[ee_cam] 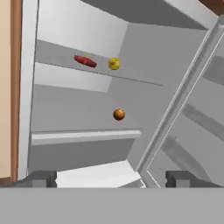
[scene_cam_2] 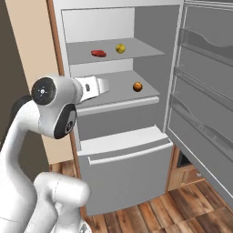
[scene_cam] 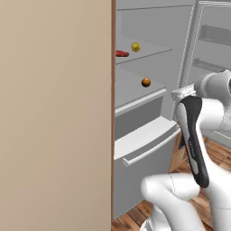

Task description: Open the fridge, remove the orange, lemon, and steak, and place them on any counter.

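1. Gripper [ee_cam: 111,178]: the two dark fingertips sit far apart at the bottom of the hand view, jaws wide open, nothing between them. In the right base view the hand points into the open fridge [scene_cam_2: 150,68], in front of the lower shelf.
2. Bottom drawer [scene_cam_2: 123,159] is nearest the base, below the hand, front closed.
3. Fridge door [scene_cam_2: 205,91] is swung fully open to the right, so the first step of the task looks done.
4. Orange [ee_cam: 118,114] lies alone on the lower shelf [scene_cam_2: 113,91], ahead of the gripper and only slightly off its centre line in the hand view, well apart from the fingers. It is the closest of the three items, so probably the first target. Round, so no axis to line up.
5. Lemon [ee_cam: 113,64] and steak [ee_cam: 85,61] sit on the upper shelf [scene_cam_2: 136,48], higher and farther back, near each other but not touching. Steak is left of the lemon, its long axis running roughly left-right across the shelf.
6. Coming move turns on a mostly straight reach forward to the orange; jaws already look wide enough.
7. None of the three items is out yet.
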{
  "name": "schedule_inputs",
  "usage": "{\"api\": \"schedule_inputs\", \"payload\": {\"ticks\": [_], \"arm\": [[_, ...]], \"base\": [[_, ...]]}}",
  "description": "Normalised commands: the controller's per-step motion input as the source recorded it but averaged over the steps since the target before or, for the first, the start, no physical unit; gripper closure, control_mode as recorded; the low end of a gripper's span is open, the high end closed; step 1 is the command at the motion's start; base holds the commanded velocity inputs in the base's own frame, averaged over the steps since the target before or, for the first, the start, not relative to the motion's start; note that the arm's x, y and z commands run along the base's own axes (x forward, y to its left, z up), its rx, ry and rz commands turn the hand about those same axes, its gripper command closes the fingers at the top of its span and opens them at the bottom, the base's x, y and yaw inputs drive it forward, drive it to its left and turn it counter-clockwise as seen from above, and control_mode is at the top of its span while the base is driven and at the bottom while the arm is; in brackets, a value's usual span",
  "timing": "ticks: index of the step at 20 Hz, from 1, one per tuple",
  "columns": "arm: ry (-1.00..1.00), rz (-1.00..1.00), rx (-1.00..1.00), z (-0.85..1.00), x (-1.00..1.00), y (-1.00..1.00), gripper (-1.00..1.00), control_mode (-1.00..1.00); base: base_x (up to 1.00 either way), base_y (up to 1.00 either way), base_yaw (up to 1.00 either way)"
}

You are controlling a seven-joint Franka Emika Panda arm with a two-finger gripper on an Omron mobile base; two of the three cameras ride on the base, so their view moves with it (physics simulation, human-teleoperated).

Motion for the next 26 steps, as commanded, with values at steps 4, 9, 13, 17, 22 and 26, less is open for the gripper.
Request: {"api": "schedule_inputs", "payload": {"ticks": [4, 9, 13, 17, 22, 26], "arm": [[0.56, -0.01, 0.37, 0.37, -0.11, 0.26, -1.00, -1.00], [0.41, 0.00, 0.09, -0.42, -0.10, 0.09, -1.00, -1.00], [0.12, 0.00, 0.00, -1.00, -0.48, 0.17, -1.00, -1.00], [0.00, 0.00, -0.01, -0.81, -0.43, 0.01, -1.00, -1.00], [0.00, 0.00, 0.00, 0.00, 0.00, 0.00, -1.00, 1.00], [0.00, 0.00, 0.00, 0.00, 0.00, 0.00, -1.00, 1.00]], "base": [[0.00, 0.00, 0.00], [0.00, 0.00, 0.00], [0.00, 0.00, 0.00], [0.00, 0.00, 0.00], [0.22, -0.16, 0.11], [0.76, -0.53, 0.43]]}}
